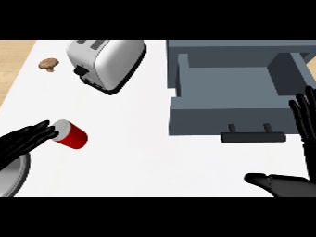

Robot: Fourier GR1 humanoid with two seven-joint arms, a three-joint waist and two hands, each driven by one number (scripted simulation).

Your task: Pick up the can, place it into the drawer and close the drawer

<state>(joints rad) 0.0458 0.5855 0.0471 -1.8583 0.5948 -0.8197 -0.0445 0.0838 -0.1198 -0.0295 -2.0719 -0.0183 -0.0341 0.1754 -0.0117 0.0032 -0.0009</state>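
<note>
A red can (pixel 71 134) with a pale lid stands upright on the white counter at the left. My left hand (pixel 16 144) reaches in from the lower left, fingers straight, their tips touching the can's lid end. The grey drawer (pixel 222 121) stands pulled out at the right, its inside bare, a dark handle (pixel 252 137) on its front. My right hand (pixel 313 125) is open beside the drawer's right front corner, fingers straight up, thumb stretched out low at the left.
A silver toaster (pixel 107 61) lies at the back left of the counter. A small brown mushroom (pixel 48 64) sits left of it. A round metal rim (pixel 8 178) shows under my left forearm. Wooden floor borders the counter's left edge.
</note>
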